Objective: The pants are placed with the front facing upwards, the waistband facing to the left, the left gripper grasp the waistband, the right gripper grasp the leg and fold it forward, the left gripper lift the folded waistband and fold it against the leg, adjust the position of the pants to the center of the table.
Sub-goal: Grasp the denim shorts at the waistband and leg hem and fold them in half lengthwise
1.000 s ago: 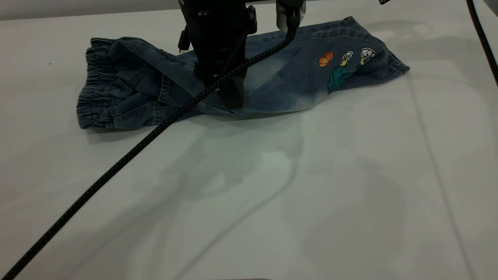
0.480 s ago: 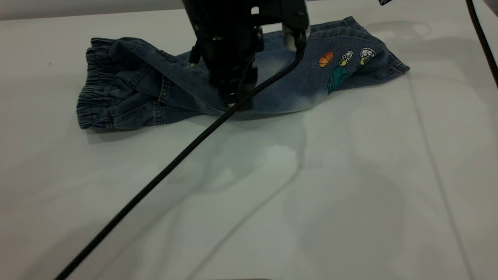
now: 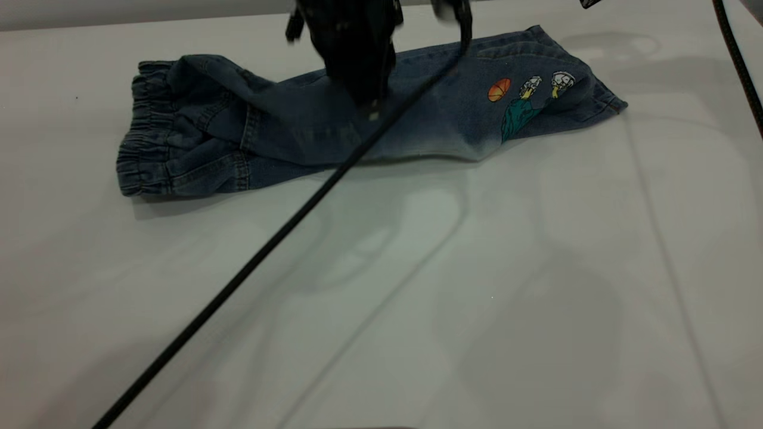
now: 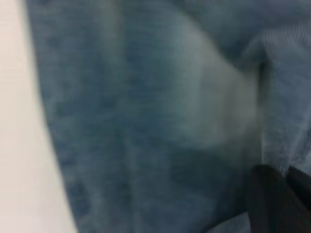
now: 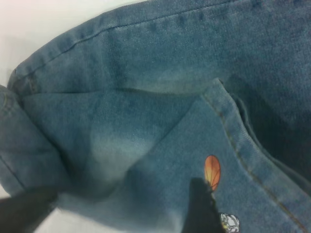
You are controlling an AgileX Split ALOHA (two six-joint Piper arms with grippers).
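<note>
Pants (image 3: 286, 128) lie folded lengthwise at table (image 3: 417, 298) far edge, waistband at left. Left gripper (image 3: 363, 89) hovers over pants' mid section; fingers shut. Right gripper (image 5: 121, 213) spread apart above leg w/ cartoon print (image 3: 524, 98).

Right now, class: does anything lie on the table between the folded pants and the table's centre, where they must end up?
Only a black cable crosses above the table in front of the pants.
</note>
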